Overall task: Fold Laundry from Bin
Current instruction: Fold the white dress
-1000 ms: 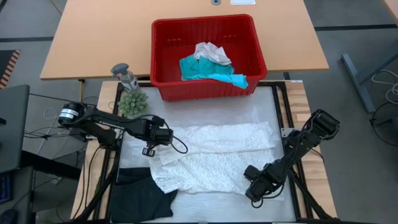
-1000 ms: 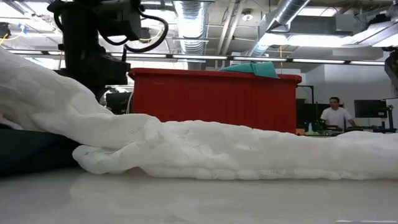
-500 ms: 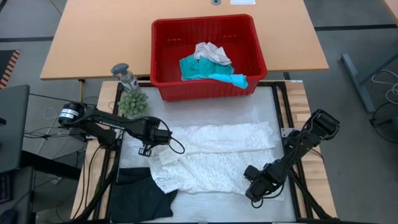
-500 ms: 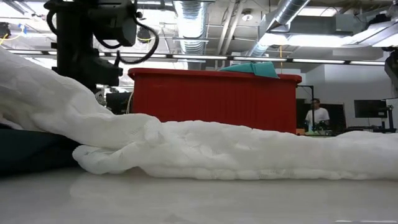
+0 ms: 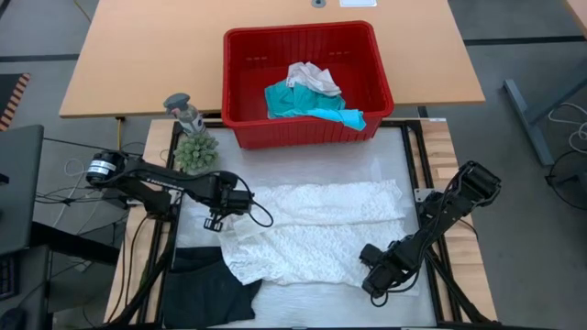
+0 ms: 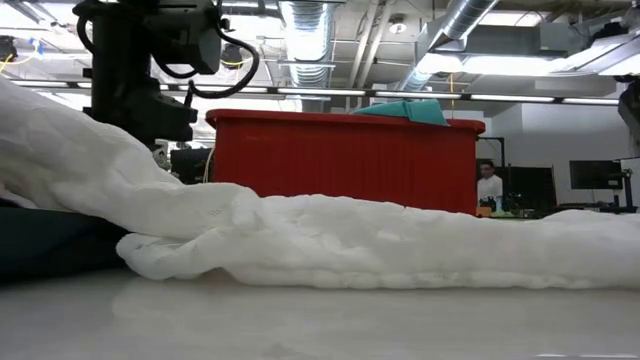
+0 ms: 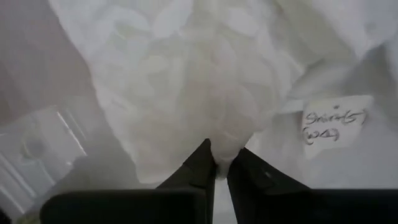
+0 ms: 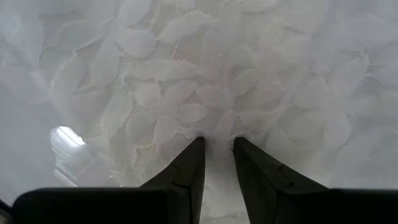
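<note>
A white lacy garment (image 5: pixel 316 229) of the laundry lies spread on the table's middle. It shows as a long low heap in the low view (image 6: pixel 330 240). My left gripper (image 5: pixel 222 216) stands at its left end, pointing steeply down, shut on the cloth (image 7: pixel 219 155). My right gripper (image 5: pixel 371 273) points straight down at the garment's near right corner, its fingers closed on cloth (image 8: pixel 217 144). A black garment (image 5: pixel 211 284) lies at the near left. The red bin (image 5: pixel 307 82) stands at the far side with a teal piece (image 5: pixel 307 103) and a white piece (image 5: pixel 312 78) inside. My left gripper pinches a small bunch of the white garment's left end (image 7: pixel 227 140) between its two fingertips, from above and slightly slanted. The cloth gathers into the narrow gap. The rest of the garment lies on the table. My right gripper has the lacy cloth of the near right corner (image 8: pixel 217 134) between its two fingers, from above and pointing down. The garment lies flat on the table around the fingers. I cannot tell whether it holds one layer or several.
A small green plant (image 5: pixel 195 151) and a grey object (image 5: pixel 186 112) stand at the far left, close to my left arm. A white handwritten tag (image 7: pixel 333 124) lies by the garment. A wooden table (image 5: pixel 138 55) carries the bin. A person (image 6: pixel 487 185) stands far behind.
My left gripper has tipped slightly, and its head has shifted a little toward the table's left edge. The white garment lies much as before. The person in the background has walked to the left.
</note>
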